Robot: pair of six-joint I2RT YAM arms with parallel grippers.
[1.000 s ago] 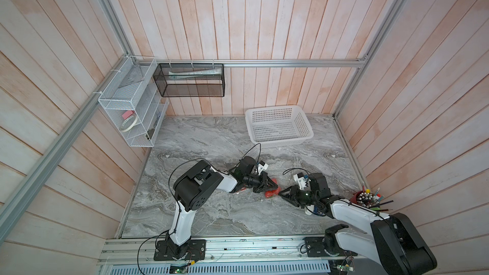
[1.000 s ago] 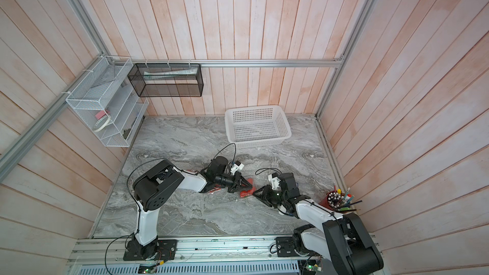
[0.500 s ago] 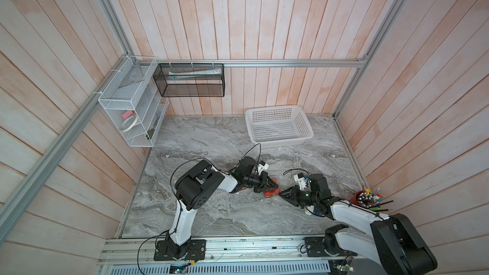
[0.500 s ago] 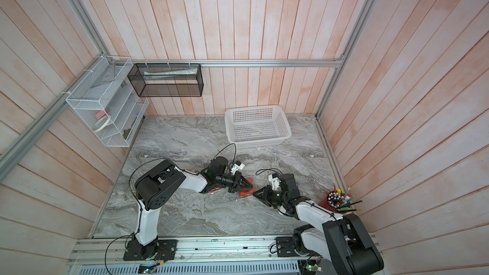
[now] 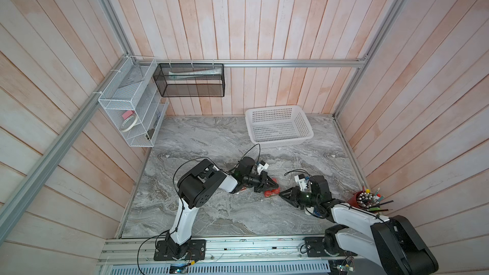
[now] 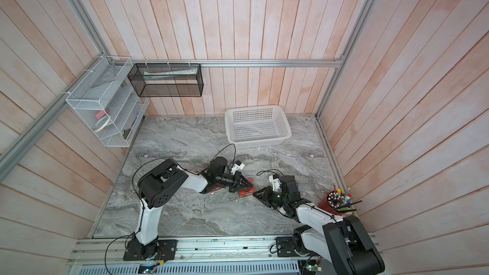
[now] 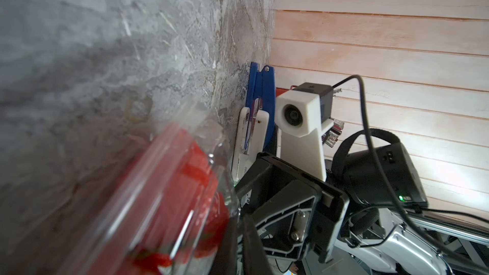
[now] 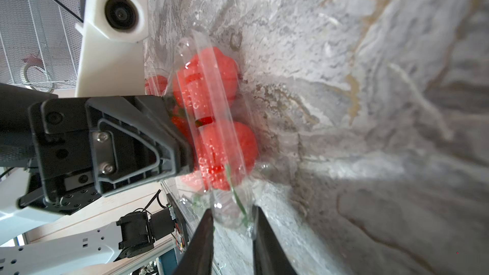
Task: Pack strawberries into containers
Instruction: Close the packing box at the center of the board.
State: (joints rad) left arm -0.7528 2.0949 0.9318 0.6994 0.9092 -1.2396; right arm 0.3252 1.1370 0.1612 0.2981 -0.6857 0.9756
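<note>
**Status.** One container [image 8: 197, 35] lay on the table [image 8: 370, 88] at centre frame in the right wrist view. It held at least three strawberries [image 8: 227, 144]. Filling of this unit appeared complete, and lid closure was judged to be the step in hand. The right gripper [image 8: 232, 211] was part open around the container's clear lower edge, at bottom centre. The left gripper [image 5: 275, 185] met the container from the left of that frame with its jaws closed. Whether a thin rim was pinched between them could not be determined.

**Remaining.** In a top view, red patches [image 6: 215, 191] under the left forearm, lower centre, suggested a second filled container. Its outline and lid state were unreadable. A third container was not located. No loose strawberries were discernible on the table, so packing was judged nearly finished.

**Obscured.** The left wrist view was blurred at lower left. Lid latching could not be confirmed.
</note>
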